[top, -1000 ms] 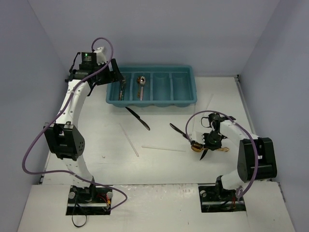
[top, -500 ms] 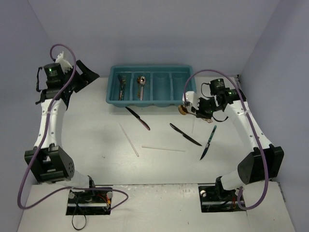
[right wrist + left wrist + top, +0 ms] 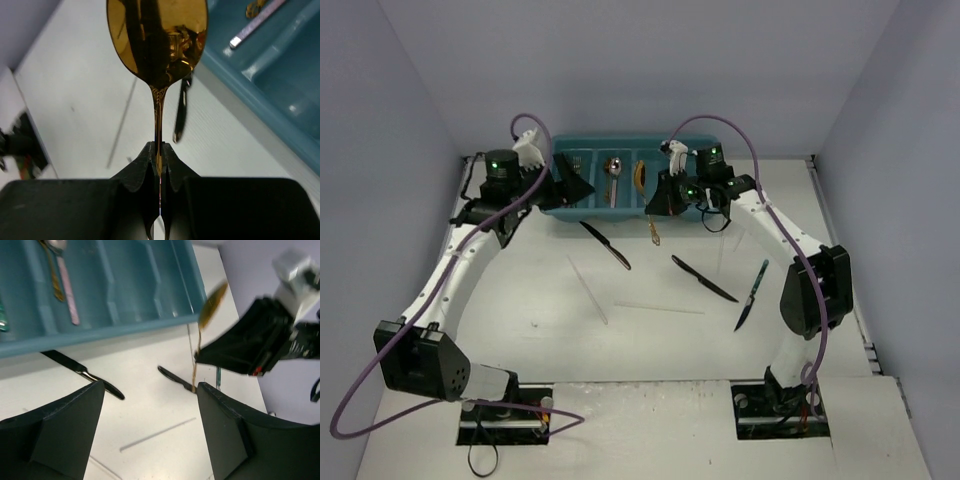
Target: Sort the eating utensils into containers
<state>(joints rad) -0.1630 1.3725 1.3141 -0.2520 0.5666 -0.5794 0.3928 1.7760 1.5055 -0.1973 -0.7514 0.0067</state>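
Observation:
The teal tray (image 3: 705,205) stands at the back centre with four compartments. A fork (image 3: 574,166) lies in the leftmost one and a silver spoon (image 3: 612,178) in the second. My right gripper (image 3: 656,205) is shut on the handle of a gold spoon (image 3: 640,175), held at the tray's front edge with its bowl (image 3: 157,35) over the tray. In the right wrist view the jaws (image 3: 159,155) pinch the handle. My left gripper (image 3: 577,188) is open and empty at the tray's left front; its fingers (image 3: 60,430) stand wide apart.
On the table lie a black knife (image 3: 605,243), a second black knife (image 3: 703,278), a teal-handled knife (image 3: 752,295) and pale sticks (image 3: 588,288), (image 3: 658,308). The left wrist view shows the tray (image 3: 110,327), both black knives (image 3: 82,372), (image 3: 175,379) and the right gripper (image 3: 250,347).
My right arm has carried the gold spoon left to the tray's front edge. My left arm has swung from the far left back to the tray's left front.

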